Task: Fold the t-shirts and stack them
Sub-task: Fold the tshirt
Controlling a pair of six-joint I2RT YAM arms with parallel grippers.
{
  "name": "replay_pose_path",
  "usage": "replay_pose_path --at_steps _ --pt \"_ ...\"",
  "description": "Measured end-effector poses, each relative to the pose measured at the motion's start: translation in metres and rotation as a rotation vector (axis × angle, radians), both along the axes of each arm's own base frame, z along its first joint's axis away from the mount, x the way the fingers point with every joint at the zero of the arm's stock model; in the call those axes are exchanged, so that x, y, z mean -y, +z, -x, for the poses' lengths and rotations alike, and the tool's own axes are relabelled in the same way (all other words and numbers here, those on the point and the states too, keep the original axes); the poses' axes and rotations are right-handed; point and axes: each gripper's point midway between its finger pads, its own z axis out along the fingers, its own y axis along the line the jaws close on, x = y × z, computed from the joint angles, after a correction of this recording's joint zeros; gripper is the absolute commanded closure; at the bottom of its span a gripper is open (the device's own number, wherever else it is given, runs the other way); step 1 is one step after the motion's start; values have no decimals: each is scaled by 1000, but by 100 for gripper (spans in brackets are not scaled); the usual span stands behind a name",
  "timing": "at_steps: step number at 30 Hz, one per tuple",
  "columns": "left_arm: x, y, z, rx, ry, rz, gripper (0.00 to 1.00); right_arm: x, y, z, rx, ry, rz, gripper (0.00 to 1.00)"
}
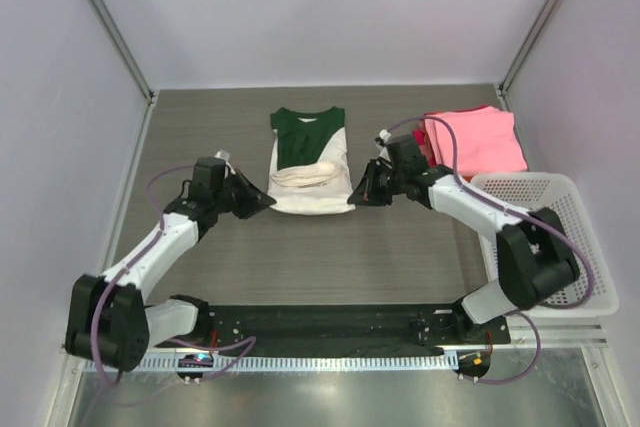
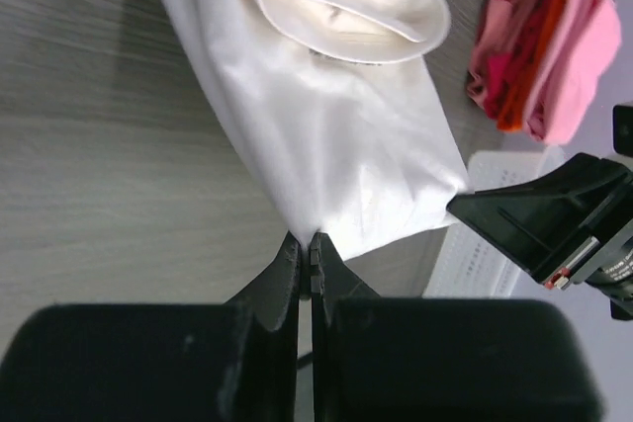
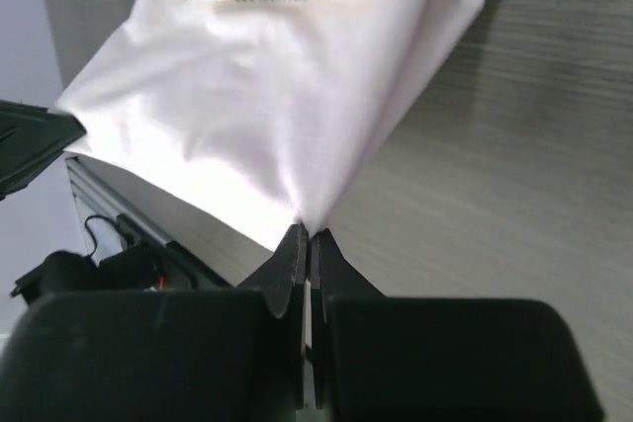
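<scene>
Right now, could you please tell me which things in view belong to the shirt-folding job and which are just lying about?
Belongs to the job: cream-and-green shirt, its near corners pinched by the left fingers and right fingers; folded pink and red shirts.
Just lying about: white mesh basket.

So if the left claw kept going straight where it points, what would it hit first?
The cream-white shirt: the left gripper is pinching its corner now. Farther on, probably the right gripper.
</scene>
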Motion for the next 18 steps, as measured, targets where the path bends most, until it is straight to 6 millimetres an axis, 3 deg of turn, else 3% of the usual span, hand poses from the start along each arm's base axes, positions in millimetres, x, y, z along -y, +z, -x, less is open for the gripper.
replay_pose_path --at_steps 3,10,14,18 --pt "7 27 21 58 -36 22 100 4 29 18 62 16 -26 99" --pt "13 47 76 64 -84 72 100 17 60 62 109 39 -39 99" --pt "11 53 84 53 -70 85 100 23 67 66 124 23 -26 99" --pt "13 54 74 17 -61 63 100 24 67 54 110 -3 17 99"
